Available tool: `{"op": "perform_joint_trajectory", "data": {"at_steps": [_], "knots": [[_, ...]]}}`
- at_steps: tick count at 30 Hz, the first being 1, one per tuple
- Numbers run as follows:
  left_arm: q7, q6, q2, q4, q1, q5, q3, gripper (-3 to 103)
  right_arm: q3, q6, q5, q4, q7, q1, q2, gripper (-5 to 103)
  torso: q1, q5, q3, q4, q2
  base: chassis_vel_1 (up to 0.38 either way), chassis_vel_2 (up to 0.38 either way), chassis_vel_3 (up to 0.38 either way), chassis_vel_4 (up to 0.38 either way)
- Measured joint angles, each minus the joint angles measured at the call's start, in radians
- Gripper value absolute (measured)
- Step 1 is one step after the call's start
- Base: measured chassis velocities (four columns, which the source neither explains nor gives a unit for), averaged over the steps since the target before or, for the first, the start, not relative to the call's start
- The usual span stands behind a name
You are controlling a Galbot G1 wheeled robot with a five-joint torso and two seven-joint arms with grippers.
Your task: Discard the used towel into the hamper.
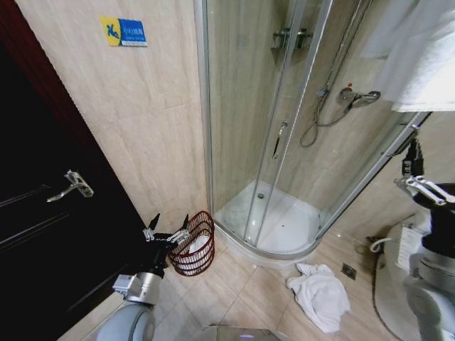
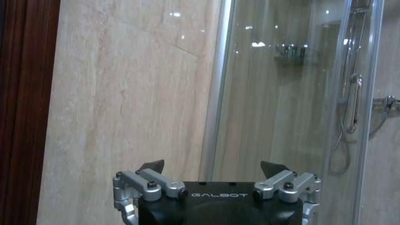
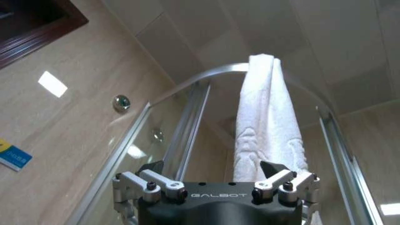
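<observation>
Towel hung: the used towel [image 3: 269, 122] hangs over the shower frame [image 3: 200, 77], long axis vertical — straight ahead of the right gripper [image 3: 212, 169], whose fingers stand apart and empty.
Nearer arm: the right, I judge.
Hamper: the hamper [image 1: 195, 244] sits on the tiled floor [image 1: 242, 291] just beyond the left gripper [image 1: 169, 222] — open, idle, raised at the rim.
Floor: another white towel [image 1: 321, 295] lies crumpled by the shower tray [image 1: 277, 227].

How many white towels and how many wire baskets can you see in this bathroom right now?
White towels: 2, one hanging over the shower enclosure's top rail, one crumpled on the floor.
Wire baskets: 1, the reddish-brown hamper, with something white inside.
Total: 3.
</observation>
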Motion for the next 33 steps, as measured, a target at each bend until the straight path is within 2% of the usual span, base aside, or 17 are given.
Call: {"op": "perform_joint_trajectory", "data": {"at_steps": [8,15,19,23,28,33], "knots": [[0.0,0.0,0.0,0.0,0.0,0.0,0.0,100,0.026,0.002,0.008,0.008,-0.009,-0.008,-0.003,100,0.0,0.0,0.0,0.0,0.0,-0.055,-0.05,0.047,0.058],[0.0,0.0,0.0,0.0,0.0,0.0,0.0,100,0.035,0.005,0.01,0.017,-0.021,-0.014,-0.002,100,0.0,-0.0002,0.0,0.0,0.0,-0.171,-0.173,0.193,0.179],[0.0,0.0,0.0,0.0,0.0,0.0,0.0,100,0.035,0.005,0.011,0.017,-0.002,-0.014,-0.005,100,0.0,0.0009,0.0,-0.0002,0.0,-0.182,-0.145,0.172,0.166],[0.0,0.0,0.0,0.0,0.0,0.0,0.0,100,0.036,-0.002,0.014,0.017,0.033,-0.006,-0.02,100,0.0,0.0003,0.0,-0.0001,0.0,-0.051,-0.098,0.072,0.039],[0.0,0.0,0.0,0.0,0.0,0.0,0.0,100,0.031,-0.063,0.016,0.011,0.146,0.024,-0.047,100,0.0,-0.0001,0.0,-0.0001,0.0,0.0,0.0,0.0,0.0],[0.0,0.0,0.001,0.0,0.0,0.0,0.0,100,0.048,-0.073,0.045,-0.005,0.173,0.07,-0.091,100,0.0,0.0,0.0,-0.0002,0.0,0.014,0.023,-0.033,-0.007]]}}
